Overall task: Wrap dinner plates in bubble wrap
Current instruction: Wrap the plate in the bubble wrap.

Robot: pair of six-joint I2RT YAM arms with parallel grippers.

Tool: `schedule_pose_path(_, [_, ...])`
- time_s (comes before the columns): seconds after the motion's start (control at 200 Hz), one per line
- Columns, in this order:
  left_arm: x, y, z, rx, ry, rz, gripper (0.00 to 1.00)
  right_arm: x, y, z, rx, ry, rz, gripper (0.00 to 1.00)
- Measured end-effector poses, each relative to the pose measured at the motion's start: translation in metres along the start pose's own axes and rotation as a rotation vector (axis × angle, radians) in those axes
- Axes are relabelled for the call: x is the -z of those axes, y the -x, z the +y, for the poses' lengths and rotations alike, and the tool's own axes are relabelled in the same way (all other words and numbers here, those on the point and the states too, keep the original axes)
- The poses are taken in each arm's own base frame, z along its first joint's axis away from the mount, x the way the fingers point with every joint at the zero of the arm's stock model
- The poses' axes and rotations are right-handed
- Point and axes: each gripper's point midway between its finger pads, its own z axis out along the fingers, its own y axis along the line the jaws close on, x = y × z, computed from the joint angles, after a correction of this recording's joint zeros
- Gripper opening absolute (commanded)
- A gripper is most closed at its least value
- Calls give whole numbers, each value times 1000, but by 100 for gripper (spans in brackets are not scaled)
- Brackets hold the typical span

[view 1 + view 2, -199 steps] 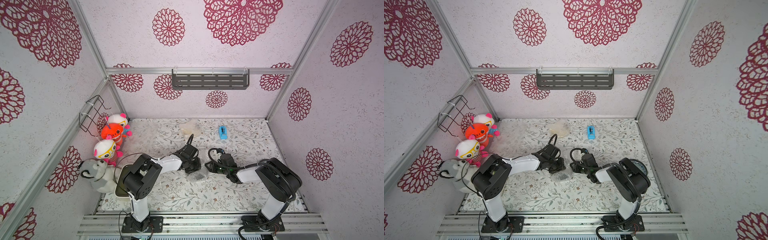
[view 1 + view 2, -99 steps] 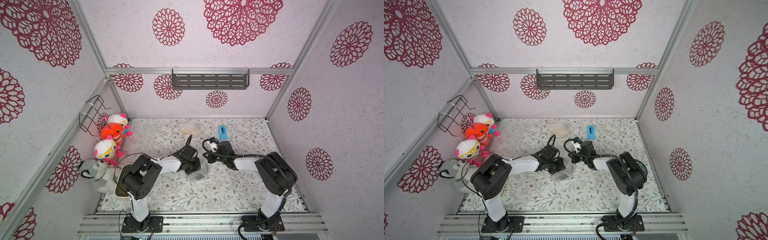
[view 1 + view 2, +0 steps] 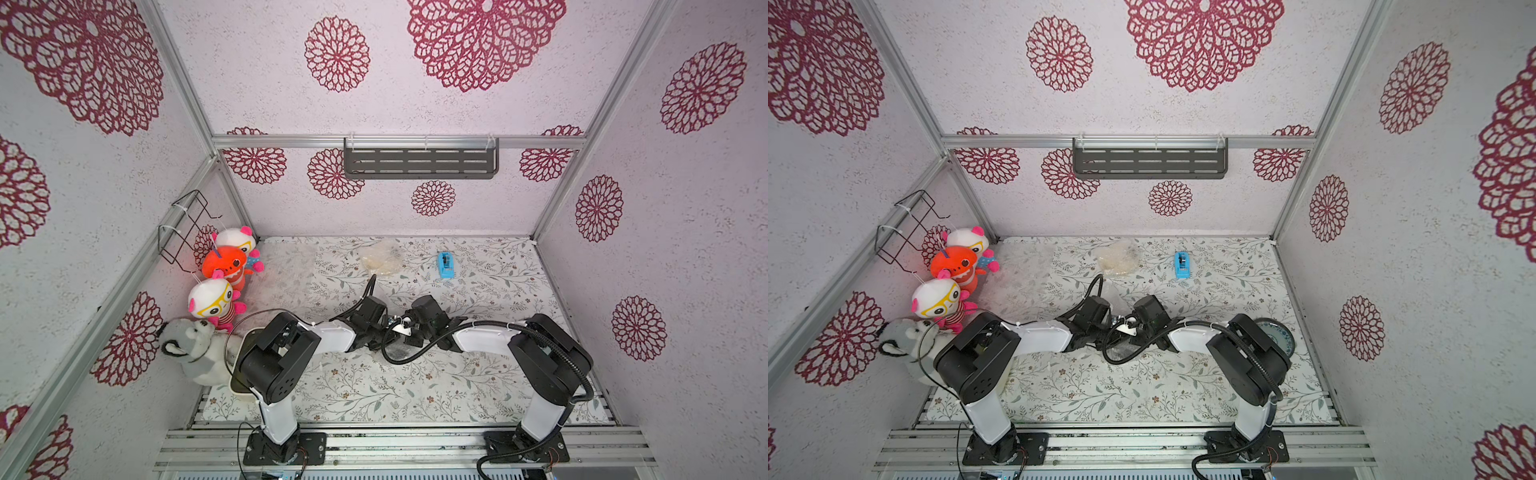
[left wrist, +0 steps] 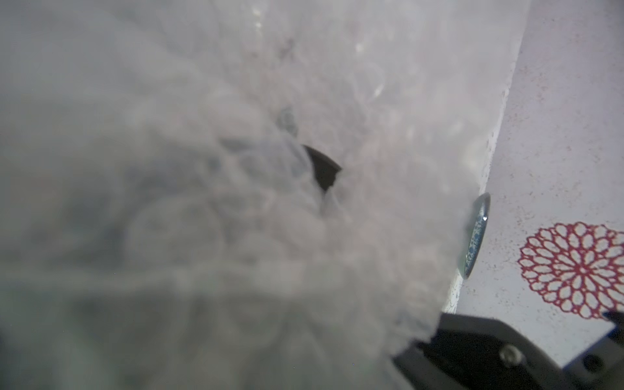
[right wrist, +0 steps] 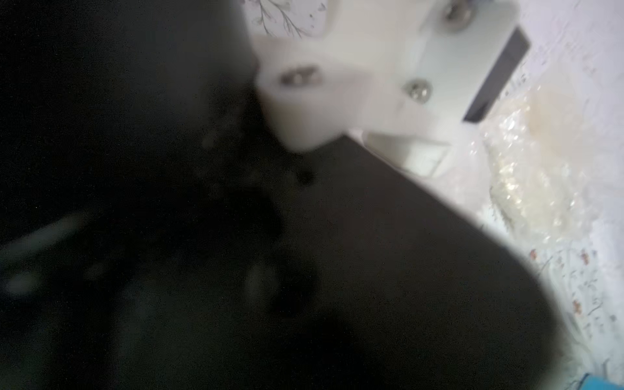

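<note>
Both arms meet at mid-table over a glossy black dinner plate (image 3: 401, 354) (image 3: 1122, 351) under crinkly bubble wrap. My left gripper (image 3: 384, 330) and right gripper (image 3: 406, 328) are tip to tip above it. Bubble wrap (image 4: 236, 202) fills the left wrist view and hides the left jaws. The right wrist view is nearly all dark, blocked by the left gripper's body (image 5: 354, 84); the right jaws are shut, with nothing visibly held. A cream plate in bubble wrap (image 3: 381, 257) (image 5: 533, 169) lies at the back. The blue-grey plate (image 3: 1274, 332) (image 4: 475, 236) sits behind the right arm.
A blue tape dispenser (image 3: 445, 265) stands at the back, right of the wrapped plate. A loose bubble wrap sheet (image 3: 282, 266) lies at the back left by the plush toys (image 3: 226, 266). A cream container (image 3: 237, 384) sits under the left arm's shoulder.
The right gripper went up toward the tape dispenser, then swung back to the middle and now faces the left gripper. Its jaws closed during this. The left arm hardly moved.
</note>
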Motion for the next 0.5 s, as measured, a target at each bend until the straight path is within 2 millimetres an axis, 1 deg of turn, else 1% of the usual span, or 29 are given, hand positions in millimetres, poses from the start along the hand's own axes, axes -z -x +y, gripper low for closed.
schedule_pose_path(0.06, [6, 0, 4, 5, -20, -10, 23, -1, 7, 2, 52, -12, -12, 0])
schedule_pose_path(0.195, [13, 2, 9, 14, -62, 0, 25, -1, 15, 0, 120, -43, -17, 0])
schedule_pose_path(0.215, [13, 2, 9, 13, -65, 0, 23, -1, 15, -1, 127, -47, -16, 0])
schedule_pose_path(0.285, [14, 3, 10, 5, -74, 4, 9, -2, 17, -1, 132, -41, -18, 0])
schedule_pose_path(0.37, [15, 5, 17, 5, -57, 5, 0, -2, 17, 5, 114, 0, -29, 0])
schedule_pose_path(0.435, [15, 9, 21, 7, -44, -1, 0, -1, 12, 6, 83, 32, -34, 0])
schedule_pose_path(0.5, [16, 15, 23, 14, -34, -17, 0, 0, 2, 3, 39, 54, -23, 0])
